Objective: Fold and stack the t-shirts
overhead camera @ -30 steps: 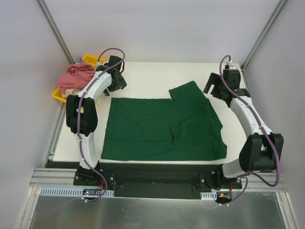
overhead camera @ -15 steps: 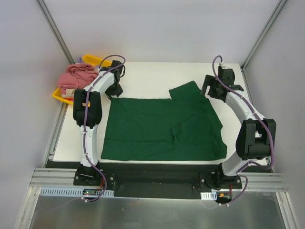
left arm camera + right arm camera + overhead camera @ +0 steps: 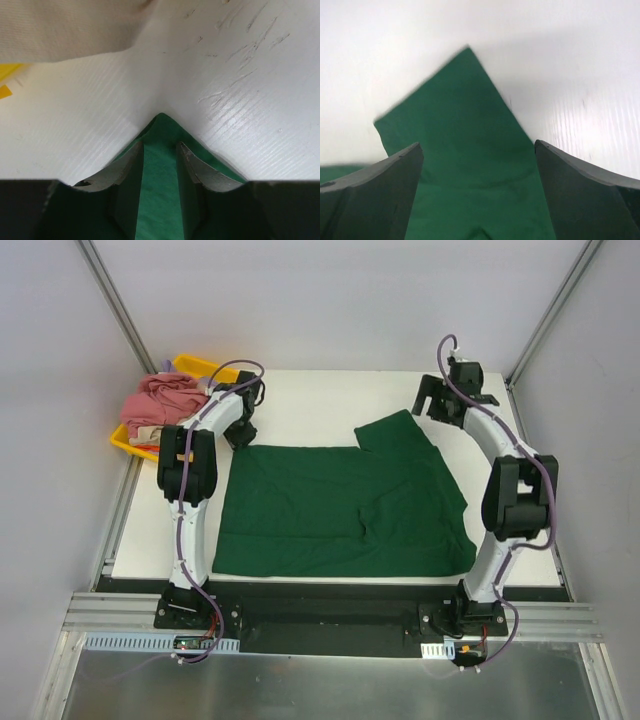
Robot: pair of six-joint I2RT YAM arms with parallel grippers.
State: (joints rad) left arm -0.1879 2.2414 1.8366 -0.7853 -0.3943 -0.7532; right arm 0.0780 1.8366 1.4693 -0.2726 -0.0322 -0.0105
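The dark green t-shirt [image 3: 340, 505] lies spread flat on the white table, its right sleeve [image 3: 395, 430] pointing to the back. My left gripper [image 3: 240, 433] is down at the shirt's back left corner. In the left wrist view its jaws [image 3: 160, 146] stand narrowed, a strip of the green corner [image 3: 160, 170] lying in the small gap between them. My right gripper [image 3: 428, 405] hovers open just behind the sleeve, and the sleeve [image 3: 455, 115] shows between its wide-apart fingers [image 3: 477, 145]. A dusty pink t-shirt [image 3: 162, 395] lies crumpled over a beige one [image 3: 65, 30] at the back left.
A yellow tray [image 3: 122, 441] holds the pink and beige shirts at the table's back left corner, close to my left arm. Metal frame posts rise at both back corners. The table's right edge [image 3: 545, 540] runs near the right arm.
The left jaws have narrowed around the green shirt's back left corner. The right gripper has moved back and left, toward the sleeve's far end, staying open.
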